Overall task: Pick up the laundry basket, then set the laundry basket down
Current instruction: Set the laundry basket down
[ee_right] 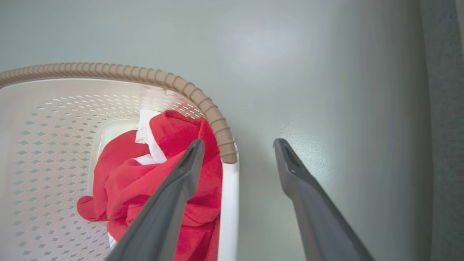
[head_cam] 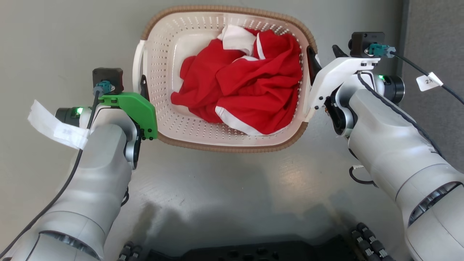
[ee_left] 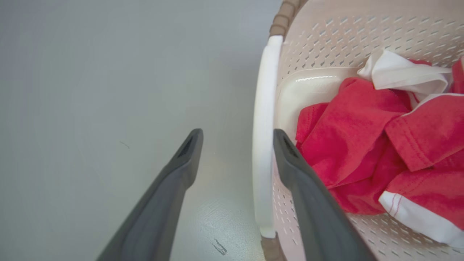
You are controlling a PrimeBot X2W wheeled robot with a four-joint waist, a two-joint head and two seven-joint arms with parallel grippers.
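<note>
Head camera looks down; close wrist cameras share the laundry basket (head_cam: 166,47).

forearms (head_cam: 94,174): pale grey, smooth rounded shells. left wrist bracket (head_cam: 136,108) green with black screws; right wrist bracket (head_cam: 337,78) white with black screws. black camera block (head_cam: 107,78) on each, teal plug (head_cam: 378,50), black cable (head_cam: 417,67). green indicator light (head_cam: 79,110) lit at each wrist. white paper tags (head_cam: 54,125) on both cables. left gripper (ee_left: 237,133) and right gripper (ee_right: 237,143): long, dark grey, tapered fingers.

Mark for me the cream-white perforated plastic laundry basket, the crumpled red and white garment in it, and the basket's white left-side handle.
laundry basket (head_cam: 235,148): head view, near brown rim.
red and white garment (head_cam: 261,87): head view, a red fold mid-heap.
white left-side handle (ee_left: 262,145): left wrist view, middle of its bar.
</note>
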